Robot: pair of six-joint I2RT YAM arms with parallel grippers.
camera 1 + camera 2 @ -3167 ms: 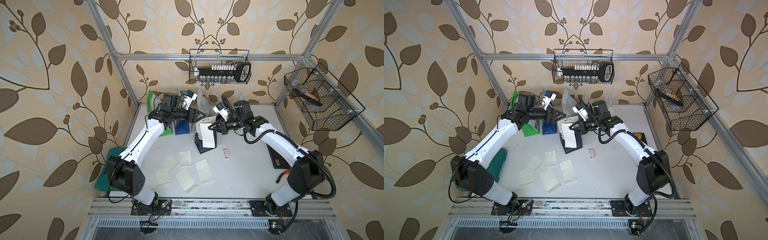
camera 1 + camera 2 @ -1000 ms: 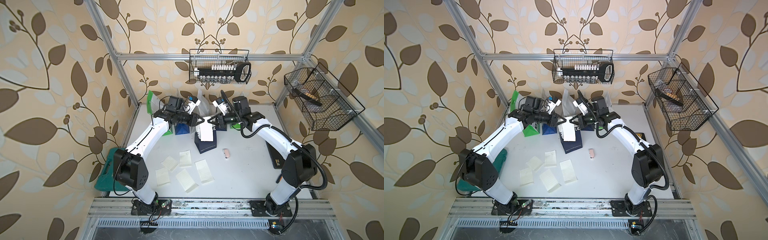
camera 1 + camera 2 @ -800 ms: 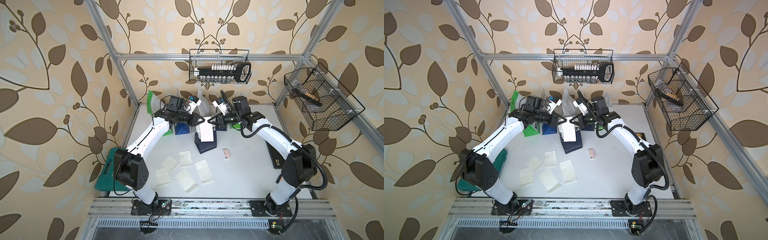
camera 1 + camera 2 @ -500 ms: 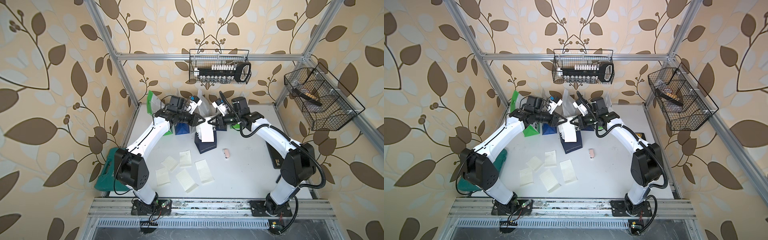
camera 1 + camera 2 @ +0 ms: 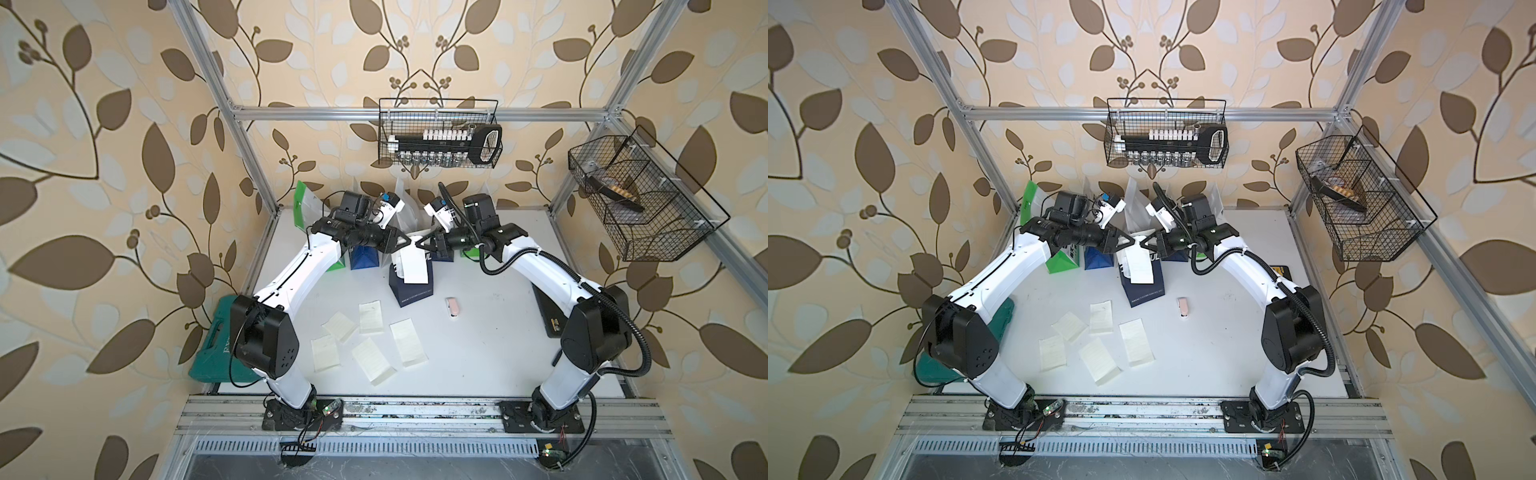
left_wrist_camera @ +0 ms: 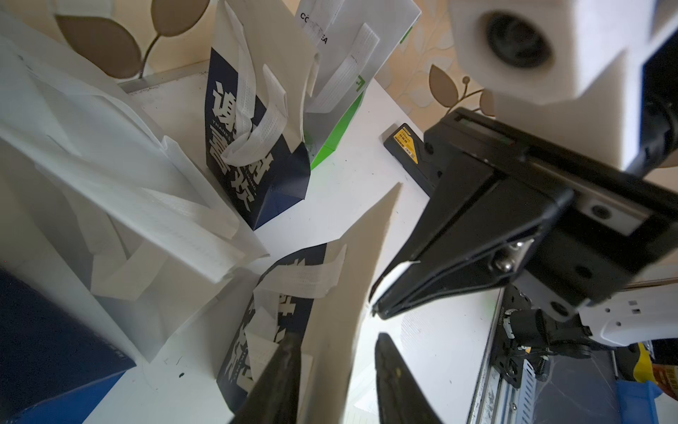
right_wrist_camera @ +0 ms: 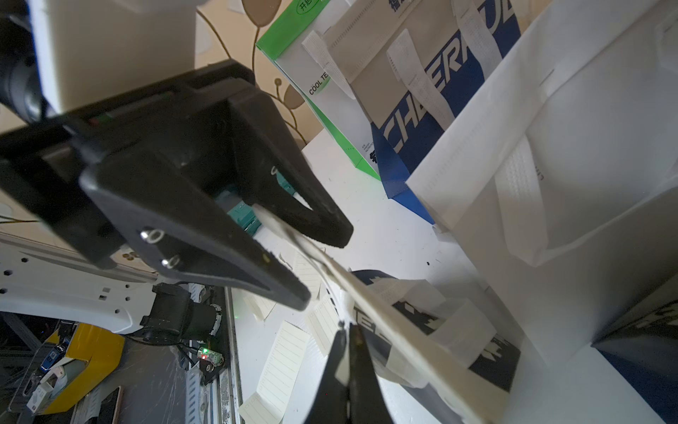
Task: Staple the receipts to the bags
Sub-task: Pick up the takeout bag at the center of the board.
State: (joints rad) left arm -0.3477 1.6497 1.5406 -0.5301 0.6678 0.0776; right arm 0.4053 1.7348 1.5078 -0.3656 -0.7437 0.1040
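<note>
Overhead, a matt white table (image 5: 478, 345) sits inside leaf-patterned walls (image 5: 104, 166), five loose receipts (image 5: 409, 343) flat near its front, stiff paper bags (image 5: 365, 257) standing along the back. My right gripper (image 5: 420, 245) is pinched tight on an edge of a thin cream receipt (image 5: 414, 268) held over the navy bag (image 5: 413, 289) mid-table, while my left gripper (image 5: 407, 241) stands parted, that slip between its jaws. A small pink object (image 5: 453, 306) lies beside the bag.

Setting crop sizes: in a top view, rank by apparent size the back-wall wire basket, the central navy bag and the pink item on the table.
1. wire basket (hung nearer the camera)
2. navy bag, partly covered
3. pink item
</note>
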